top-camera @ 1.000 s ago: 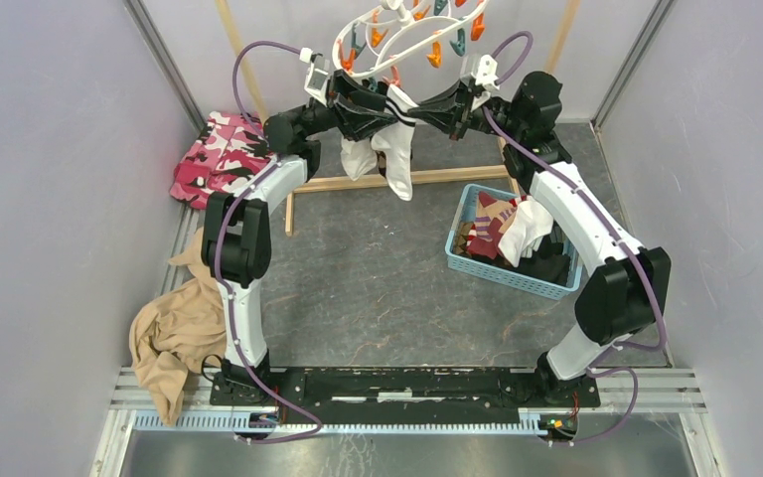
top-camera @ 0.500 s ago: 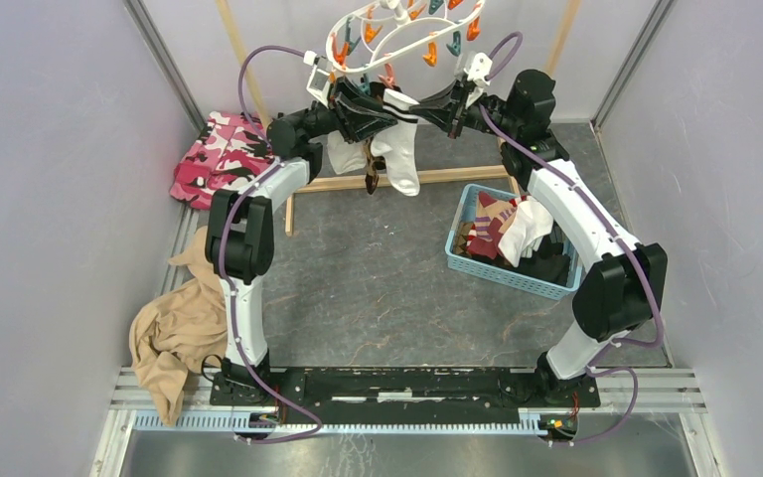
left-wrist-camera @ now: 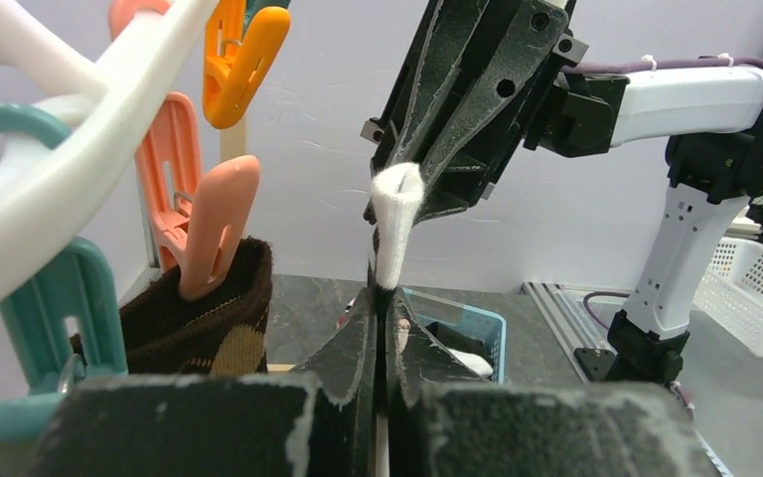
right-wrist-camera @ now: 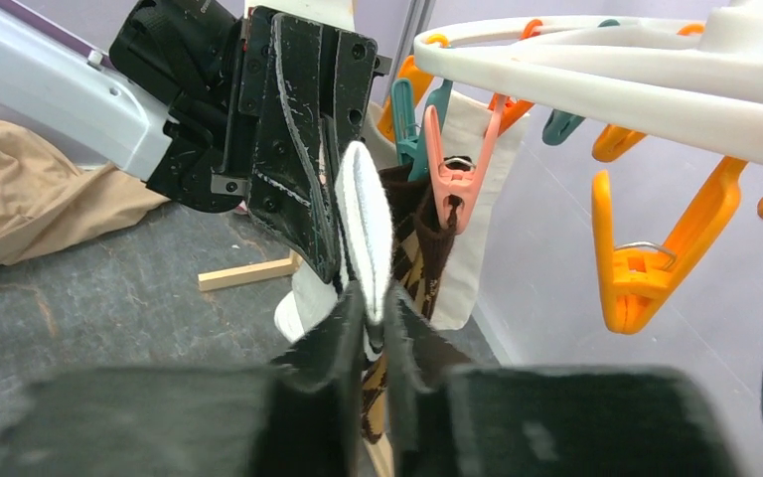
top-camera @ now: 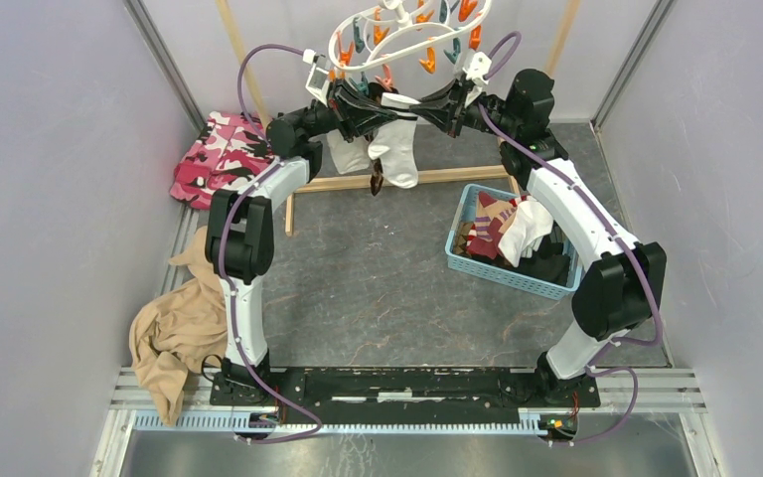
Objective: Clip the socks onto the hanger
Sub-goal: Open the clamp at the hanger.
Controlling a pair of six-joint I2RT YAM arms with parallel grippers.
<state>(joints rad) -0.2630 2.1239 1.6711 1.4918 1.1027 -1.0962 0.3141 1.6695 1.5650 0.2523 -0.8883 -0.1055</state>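
A white sock with dark stripes (top-camera: 398, 149) hangs under the white hanger (top-camera: 344, 42), its cuff stretched between both grippers. My left gripper (left-wrist-camera: 385, 294) is shut on one end of the cuff (left-wrist-camera: 395, 214). From the opposite side my right gripper (right-wrist-camera: 370, 300) pinches the other end (right-wrist-camera: 365, 224), its fingers still pressed on the fabric. A brown argyle sock (left-wrist-camera: 199, 323) is clipped by a pink clothespin (left-wrist-camera: 214, 224) right beside them. A plain white sock (right-wrist-camera: 479, 189) hangs behind it. Orange and teal clothespins (right-wrist-camera: 646, 263) dangle open from the hanger ring (right-wrist-camera: 596, 94).
A blue basket (top-camera: 458, 241) holding more socks (top-camera: 498, 221) sits at the right. The wooden rack bar (top-camera: 437, 176) lies on the floor below the hanger. Pink camouflage cloth (top-camera: 221, 154) and a tan garment (top-camera: 172, 338) lie at the left.
My left gripper has closed onto the sock cuff. My right gripper has shifted a little sideways, and the hanger has swung slightly.
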